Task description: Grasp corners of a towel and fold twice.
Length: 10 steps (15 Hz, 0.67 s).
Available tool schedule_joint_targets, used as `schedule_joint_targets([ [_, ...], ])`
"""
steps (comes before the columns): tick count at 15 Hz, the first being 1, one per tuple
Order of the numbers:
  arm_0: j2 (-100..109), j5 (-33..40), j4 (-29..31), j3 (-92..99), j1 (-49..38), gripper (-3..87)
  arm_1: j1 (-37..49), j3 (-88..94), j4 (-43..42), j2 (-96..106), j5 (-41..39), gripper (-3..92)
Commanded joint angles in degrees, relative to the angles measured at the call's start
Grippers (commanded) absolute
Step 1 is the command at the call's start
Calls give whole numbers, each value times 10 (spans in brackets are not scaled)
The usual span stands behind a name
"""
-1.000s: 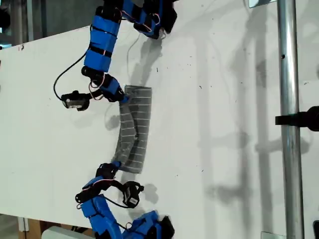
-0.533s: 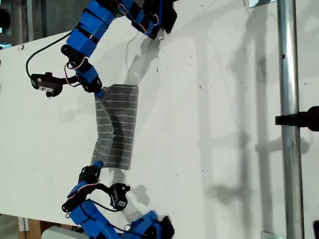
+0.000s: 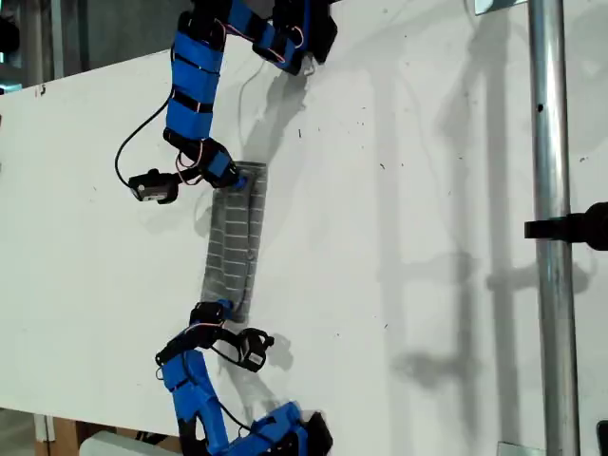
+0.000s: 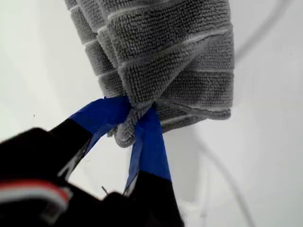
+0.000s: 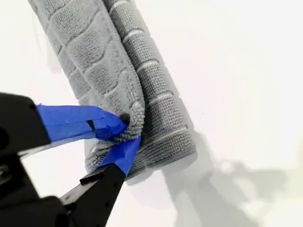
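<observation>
Towel (image 3: 233,242) lying folded into a narrow strip, with a pincer pinching each end.

My first pincer (image 4: 130,125) is clamping its blue-taped tips narrowly on a bunched corner (image 4: 124,135) of the gray, white-striped cloth, and my second pincer (image 5: 125,130) is gripping another corner (image 5: 135,120) in the same way, where the folded layers are meeting. In the exterior view the strip is lying on the white surface (image 3: 408,237), left of the middle, and stretching between one blue arm (image 3: 195,85) reaching down from the top edge and another arm (image 3: 190,380) coming up from the bottom edge. Each arm's tip is touching one end of the strip. Which arm is carrying which pincer is probably not something these views are settling.
</observation>
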Motion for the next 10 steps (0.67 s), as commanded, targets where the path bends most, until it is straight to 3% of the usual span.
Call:
schedule_joint_targets([
  [1,-29,1,-19,-20,-14,-28,-4,-9,-25,-25,4,-2],
  [5,-33,5,4,-26,-28,2,2,-19,-9,-29,8,11],
  [7,11,-15,76,-36,-31,100,-3,-55,55,-21,11,143],
  [9,86,-12,150,-45,-28,128,-12,-85,119,20,22,246],
  [10,127,-16,181,-43,-29,124,-13,-97,151,47,27,247],
])
